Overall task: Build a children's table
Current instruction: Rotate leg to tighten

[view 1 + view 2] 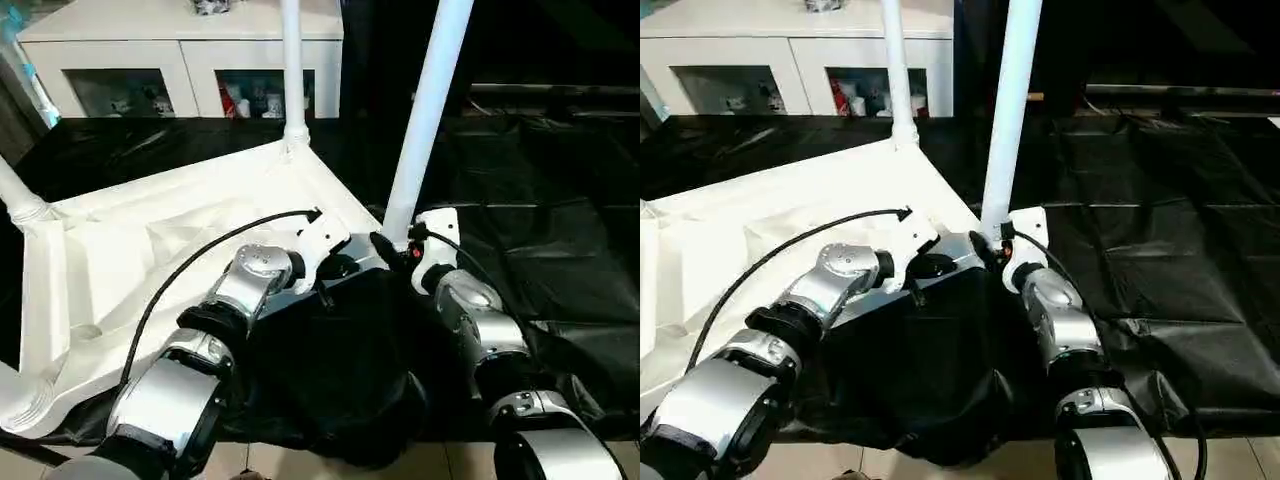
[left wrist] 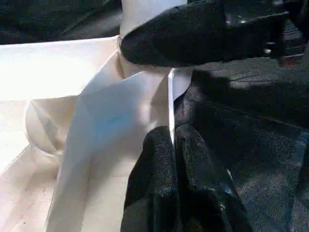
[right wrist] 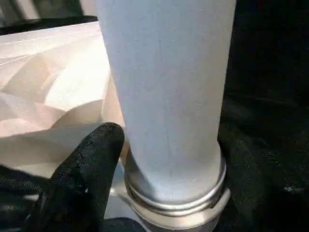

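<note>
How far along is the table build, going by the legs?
Done: the upturned tabletop has legs standing in its far socket and at the left corner. In hand: the right hand has its fingers around the base of the near leg in its socket; the left hand is shut at the rim beside it. Left: the nearest-left corner is cropped, so its leg is unconfirmed.

A black sheet (image 1: pixel 560 250) covers the work surface, creased and bunched at the near edge. A white cabinet (image 1: pixel 180 50) with glass doors stands behind it; small items sit inside.
</note>
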